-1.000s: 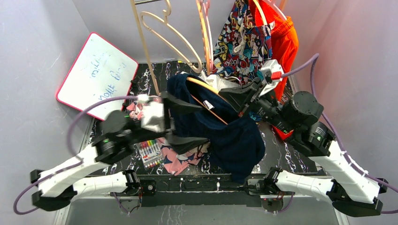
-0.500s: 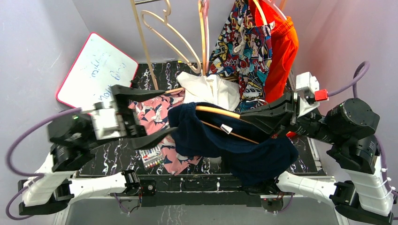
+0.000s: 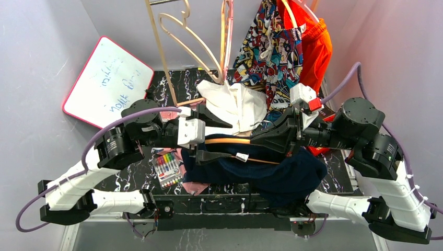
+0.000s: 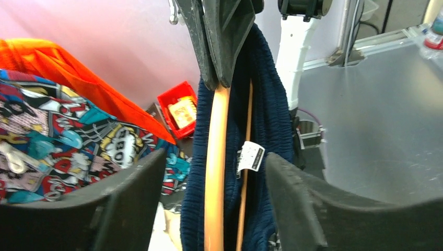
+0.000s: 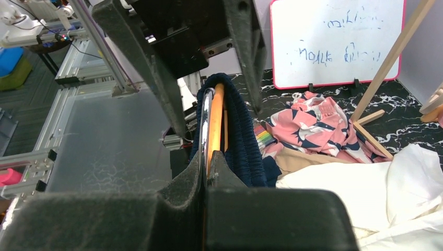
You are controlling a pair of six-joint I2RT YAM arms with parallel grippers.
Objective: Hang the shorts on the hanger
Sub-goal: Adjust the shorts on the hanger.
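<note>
The hanger (image 3: 230,141), horizontal mid-frame under the shorts (image 3: 284,175), is pinched by the right gripper (image 5: 209,157) and straddled by the parted left gripper (image 4: 214,157).

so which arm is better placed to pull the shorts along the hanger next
Left, probably. The right gripper is shut on the hanger, holding it up. The left gripper has open jaws either side of the shorts, ready to close and tug the fabric.
</note>
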